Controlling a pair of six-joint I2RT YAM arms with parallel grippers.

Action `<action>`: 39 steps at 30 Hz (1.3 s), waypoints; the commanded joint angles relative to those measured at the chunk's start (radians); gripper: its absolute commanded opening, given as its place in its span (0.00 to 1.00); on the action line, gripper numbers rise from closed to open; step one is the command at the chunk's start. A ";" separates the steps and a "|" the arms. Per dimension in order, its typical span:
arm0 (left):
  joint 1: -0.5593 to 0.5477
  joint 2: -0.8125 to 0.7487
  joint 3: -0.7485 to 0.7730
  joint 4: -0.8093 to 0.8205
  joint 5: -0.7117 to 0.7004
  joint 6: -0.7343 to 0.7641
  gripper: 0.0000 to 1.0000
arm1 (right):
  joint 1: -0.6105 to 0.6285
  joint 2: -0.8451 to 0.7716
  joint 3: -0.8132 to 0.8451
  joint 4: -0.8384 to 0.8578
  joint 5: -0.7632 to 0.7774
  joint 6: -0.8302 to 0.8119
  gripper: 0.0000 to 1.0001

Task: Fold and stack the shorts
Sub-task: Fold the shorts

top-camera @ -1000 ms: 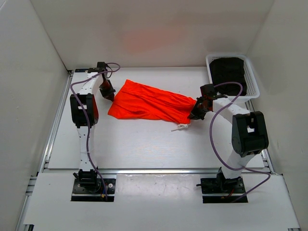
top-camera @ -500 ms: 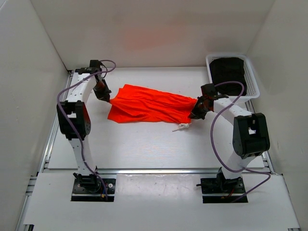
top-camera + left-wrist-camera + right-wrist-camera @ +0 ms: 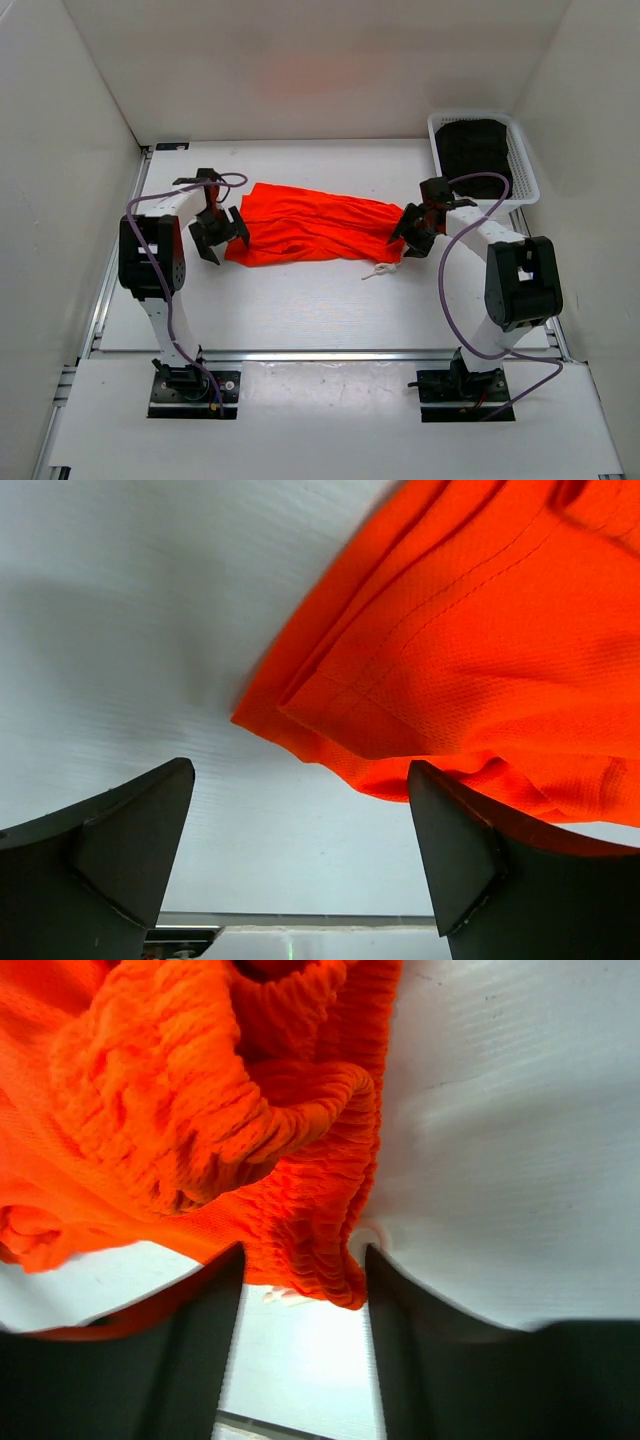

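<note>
- As the top external view has it, the shorts (image 3: 310, 222) lie spread flat across the middle of the counter (image 3: 300, 310), long axis running left to right, hem end left, waistband end right.
- Left tool (image 3: 220, 235) sits at the left hem end, fingers spread wide, just beside the fabric edge and gripping nothing.
- Right tool (image 3: 410, 228) is at the waistband end, on the fabric.
- White drawstring (image 3: 380, 270) trails onto the counter just in front of the waistband end, near the right tool.
- White basket (image 3: 527, 170) stands at the far right corner, well apart from the shorts, with dark fabric (image 3: 478, 148) inside.
- Left wrist: left tool (image 3: 300, 780) is spread, and both dark fingers (image 3: 120, 850) are far apart at the bottom of the view.
- Shorts (image 3: 480, 650) fill the upper right, with a layered hem corner pointing toward the gap between the fingers. Fabric overlaps the right finger's edge; I can't tell if it touches. Bare counter (image 3: 120, 600) is on the left.
- Right wrist: right tool (image 3: 303, 1255) opens around the gathered waistband of the shorts (image 3: 180, 1110). Ribbed elastic is bunched and reaches into the gap between the fingers.
- Rest of the fabric bulges up and left of the fingers, with bare counter (image 3: 500, 1110) to the right.
</note>
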 commanded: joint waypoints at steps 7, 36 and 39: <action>-0.023 0.017 -0.067 0.100 0.049 -0.047 1.00 | -0.004 -0.046 -0.049 -0.001 -0.021 -0.017 0.77; 0.009 -0.302 -0.135 -0.007 -0.040 -0.082 0.10 | 0.048 -0.217 -0.084 -0.099 0.051 -0.102 0.00; -0.007 -0.353 -0.282 0.017 0.011 -0.092 0.39 | 0.048 -0.304 -0.244 -0.099 0.051 -0.102 0.17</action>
